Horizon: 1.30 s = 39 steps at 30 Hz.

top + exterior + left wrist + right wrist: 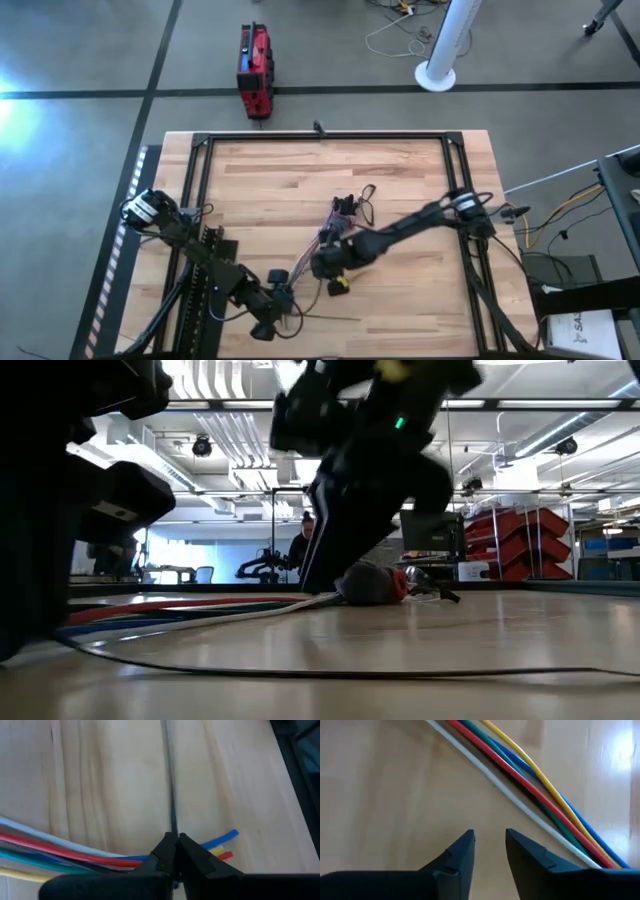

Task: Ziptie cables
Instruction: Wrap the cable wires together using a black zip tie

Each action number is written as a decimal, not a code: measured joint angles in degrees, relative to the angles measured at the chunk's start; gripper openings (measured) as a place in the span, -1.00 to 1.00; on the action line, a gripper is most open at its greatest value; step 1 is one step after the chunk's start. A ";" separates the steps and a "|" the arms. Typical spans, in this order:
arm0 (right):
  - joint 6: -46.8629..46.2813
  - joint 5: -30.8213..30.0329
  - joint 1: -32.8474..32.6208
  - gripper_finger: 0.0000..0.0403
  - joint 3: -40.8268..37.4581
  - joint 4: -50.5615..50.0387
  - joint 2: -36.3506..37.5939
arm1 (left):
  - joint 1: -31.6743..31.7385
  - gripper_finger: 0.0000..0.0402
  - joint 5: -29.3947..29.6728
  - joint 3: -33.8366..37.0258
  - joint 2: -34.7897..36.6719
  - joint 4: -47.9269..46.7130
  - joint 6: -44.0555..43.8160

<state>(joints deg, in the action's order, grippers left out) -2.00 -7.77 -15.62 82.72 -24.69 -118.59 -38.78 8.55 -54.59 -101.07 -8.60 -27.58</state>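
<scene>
The left pincer (283, 298) sits near the bench's (260, 190) front edge, left of centre, and the right pincer (322, 266) hangs just beside it over the cables (340, 225), which run from mid-bench toward the front. A thin dark line, the ziptie (335, 317), lies along the front edge.

From bench height, the cables (200, 615) fan out flat across the wood toward a grey and red clump, with one dark strand curving across the foreground; the arms are only dark masses here.

Through the left wrist camera, the left pincer (174, 851) has its tips together, clamped on the ziptie (170, 780), which runs straight away over the boards. The cable ends (220, 845) lie just behind the tips.

Through the right wrist camera, the right pincer (489, 851) stands apart, empty, just beside the cables (530, 790).

To do this well, I'd say the left should keep the strap flat and slide it under the bundle, while the right lifts the wires together, not singly.
</scene>
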 joint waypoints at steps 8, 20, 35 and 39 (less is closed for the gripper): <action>2.46 2.52 9.50 -0.79 0.88 1.09 -4.22 | -0.29 -0.99 -0.28 0.02 0.10 -0.79 0.04; 6.07 5.30 11.75 -0.92 1.95 -5.48 -0.53 | -0.21 -1.00 1.51 0.02 0.18 -0.54 0.06; 7.19 -3.02 15.20 -0.94 -0.54 -13.02 0.27 | -0.21 -1.00 4.48 0.02 0.23 -1.64 -4.00; 4.71 -6.29 17.54 -0.94 -0.64 -20.42 0.86 | -0.22 -1.00 4.48 0.02 0.25 -2.18 -3.99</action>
<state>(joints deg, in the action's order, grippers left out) 2.71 -14.06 1.92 82.07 -45.11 -117.73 -39.00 13.03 -54.57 -100.82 -10.78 -31.57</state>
